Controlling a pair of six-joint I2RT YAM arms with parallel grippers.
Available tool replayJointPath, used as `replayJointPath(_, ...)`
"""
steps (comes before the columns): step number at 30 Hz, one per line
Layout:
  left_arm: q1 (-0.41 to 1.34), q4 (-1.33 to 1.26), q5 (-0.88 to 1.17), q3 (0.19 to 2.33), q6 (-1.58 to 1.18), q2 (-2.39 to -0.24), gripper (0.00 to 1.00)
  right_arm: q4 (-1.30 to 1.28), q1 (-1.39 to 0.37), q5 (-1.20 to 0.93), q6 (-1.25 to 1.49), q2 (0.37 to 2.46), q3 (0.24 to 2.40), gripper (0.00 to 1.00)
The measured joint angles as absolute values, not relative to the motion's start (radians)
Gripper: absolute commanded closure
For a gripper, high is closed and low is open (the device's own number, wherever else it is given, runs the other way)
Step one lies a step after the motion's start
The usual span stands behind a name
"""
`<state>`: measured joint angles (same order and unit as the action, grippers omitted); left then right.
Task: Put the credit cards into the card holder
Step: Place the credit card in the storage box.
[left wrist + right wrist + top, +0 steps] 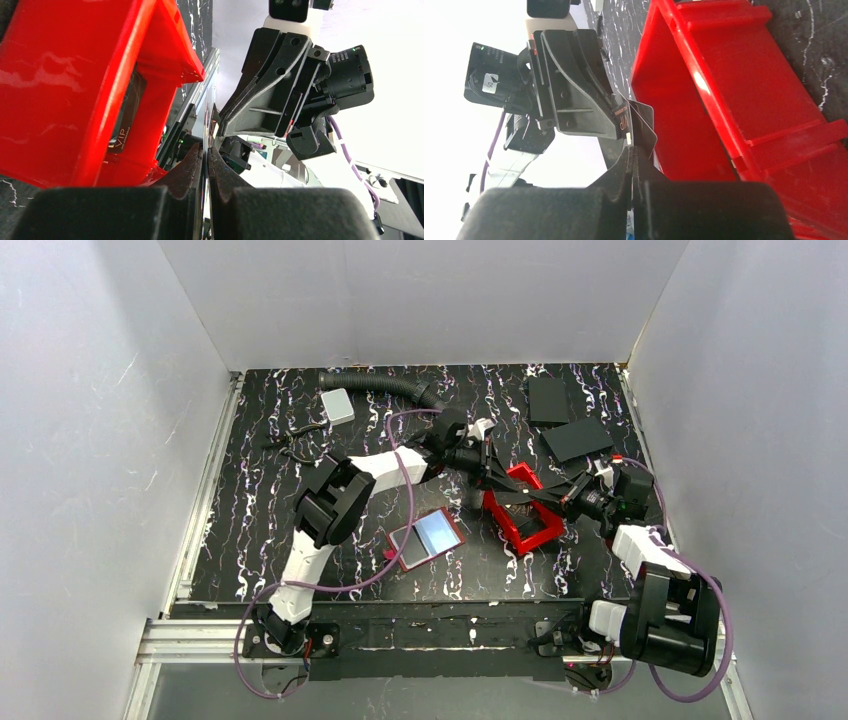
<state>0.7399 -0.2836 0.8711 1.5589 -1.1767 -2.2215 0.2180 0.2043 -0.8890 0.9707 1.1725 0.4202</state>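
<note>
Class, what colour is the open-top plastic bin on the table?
The bin is red, clearest in the right wrist view.

lab cell, white panel walls (pixel 420 300)

walls: plain white matte panels (pixel 420 300) boxing in three sides | floor-ish: black worktop with white marble-ish squiggles (pixel 250 540) | edges: silver aluminium rail (pixel 200 640) along the near side, another up the left | light: bright, pretty even, soft sheen on the walls
</note>
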Motion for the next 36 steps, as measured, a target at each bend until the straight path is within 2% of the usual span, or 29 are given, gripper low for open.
replayJointPath(5, 0.74, -0.284, 0.865, 1.577, -1.188, -2.26, 0.86, 0.221, 0.213, -0.884, 0.958, 1.212, 0.42, 0.99)
replayJointPath(9, 0.74, -0.28, 0.828, 1.584, -1.189, -2.274, 0.68, 0.237, 0.216, -0.892, 0.954, 1.251, 0.421, 0.99)
replayJointPath(14, 0.738, -0.289, 0.793, 1.596, -1.187, -2.275, 0.55, 0.234, 0.215, -0.928, 0.936, 1.269, 0.421, 0.99)
replayJointPath(26, 0.728, -0.211, 0.776, 1.584, -1.135, -2.23, 0.47, 0.217, 0.216, -0.947, 0.918, 1.24, 0.462, 0.99)
replayJointPath(32, 0.712, -0.007, 0.747, 1.612, -1.009, -2.181, 0.46, 0.216, 0.203, -0.97, 0.915, 1.237, 0.484, 0.99)
replayJointPath(34, 0.7, 0.04, 0.747, 1.599, -0.972, -2.146, 0.38, 0.215, 0.186, -0.976, 0.911, 1.237, 0.494, 0.99)
replayJointPath(36, 0.68, 0.068, 0.756, 1.559, -0.932, -2.092, 0.38, 0.213, 0.151, -0.985, 0.908, 1.237, 0.514, 0.99)
